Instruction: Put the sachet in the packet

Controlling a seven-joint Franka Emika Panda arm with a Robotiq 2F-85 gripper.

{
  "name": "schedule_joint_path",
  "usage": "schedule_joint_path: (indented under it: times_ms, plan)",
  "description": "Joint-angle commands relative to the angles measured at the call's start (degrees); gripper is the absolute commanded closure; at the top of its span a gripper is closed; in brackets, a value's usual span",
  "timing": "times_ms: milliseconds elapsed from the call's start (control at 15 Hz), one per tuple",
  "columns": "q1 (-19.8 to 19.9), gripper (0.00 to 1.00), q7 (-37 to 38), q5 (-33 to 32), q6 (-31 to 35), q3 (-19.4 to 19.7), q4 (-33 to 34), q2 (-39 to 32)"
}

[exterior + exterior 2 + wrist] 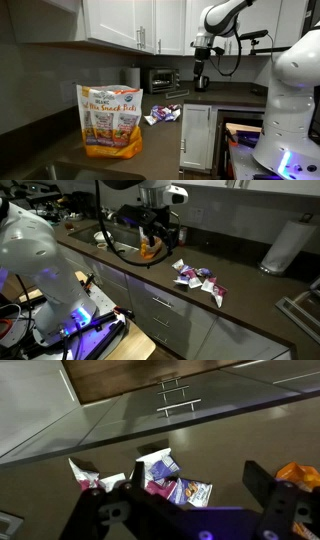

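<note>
A small pile of crinkly purple-blue and white sachets (pixel 163 115) lies on the dark counter, and shows in both exterior views (pixel 200 280). In the wrist view one sachet (pixel 183 490) lies below and between my fingers, with others beside it (pixel 85 475). The packet, a large orange stand-up snack bag (pixel 110 122), stands near the sink; it is partly hidden behind my gripper in an exterior view (pixel 150 250) and shows at the right edge of the wrist view (pixel 300 475). My gripper (pixel 201 80) (pixel 160 240) (pixel 185 510) hangs open and empty well above the counter.
A toaster oven (pixel 158 78) and a paper towel roll (pixel 132 77) (pixel 285 245) stand at the back of the counter. A sink (pixel 118 246) lies beside the orange bag. Upper cabinets (pixel 130 25) hang above. The counter's front edge drops to drawers (pixel 160 305).
</note>
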State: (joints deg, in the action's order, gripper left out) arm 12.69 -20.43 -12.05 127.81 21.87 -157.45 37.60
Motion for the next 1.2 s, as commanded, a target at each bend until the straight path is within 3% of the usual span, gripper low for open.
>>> schedule_joint_path:
  times_ms: [0,667,1133]
  plan:
    - [0.91,0.0,-0.57,0.79,-0.02,-0.93,0.04,-0.18]
    - [-0.41,0.0,-0.3,1.76,1.57,-1.22,-0.07,-1.77]
    - [-7.08,0.0,0.83,4.19,16.05,-5.3,-0.53,-11.45]
